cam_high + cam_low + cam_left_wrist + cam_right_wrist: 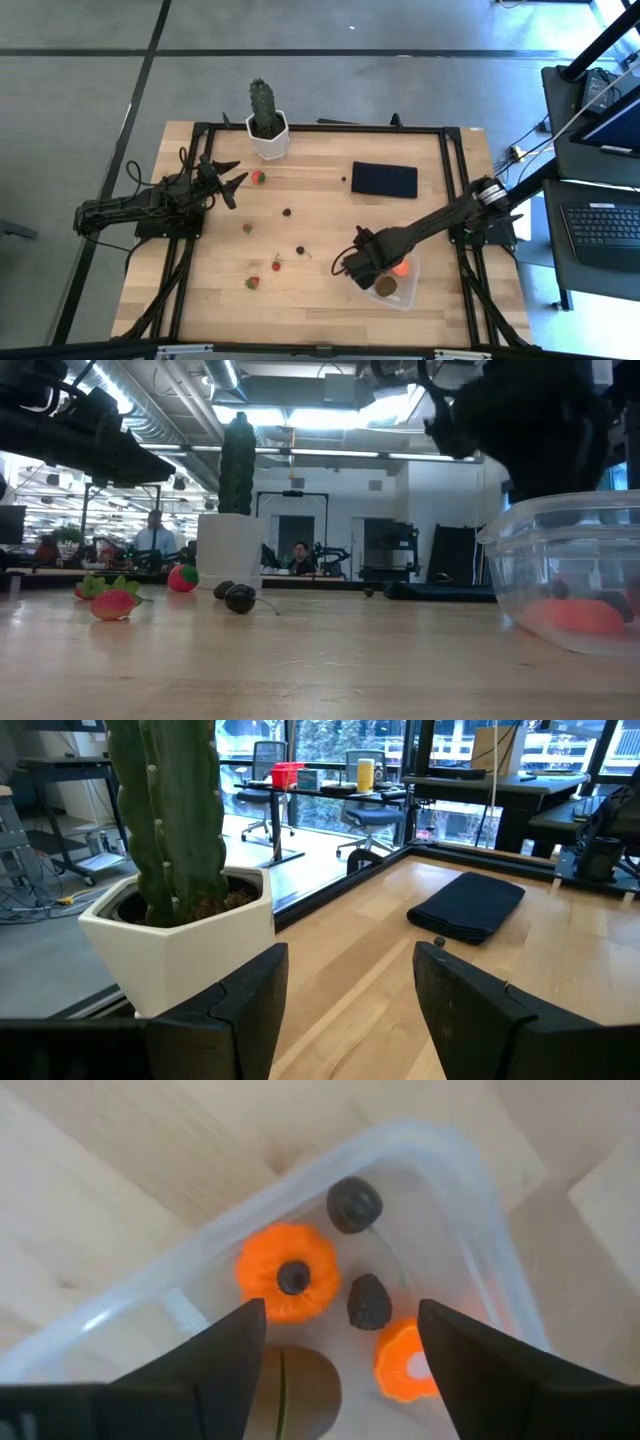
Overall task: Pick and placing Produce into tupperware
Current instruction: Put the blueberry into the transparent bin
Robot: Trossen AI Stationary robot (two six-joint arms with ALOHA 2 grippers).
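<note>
The clear tupperware (405,283) stands near the table's right front. In the right wrist view it holds two orange balls (290,1285), two dark berries (369,1301) and a brown oval (300,1390). My right gripper (340,1350) hangs open just above it, pointing down, touching nothing. Loose on the wood lie red strawberries (258,177) (252,283) (276,265) and dark berries (287,212) (299,250). My left gripper (228,182) waits open at the table's left, level, with nothing between its fingers (250,1010).
A green cactus in a white pot (266,125) stands at the far edge, close to my left gripper. A flat black rectangle (384,180) lies at the far right. Bare wood shows in the table's middle between the scattered fruits.
</note>
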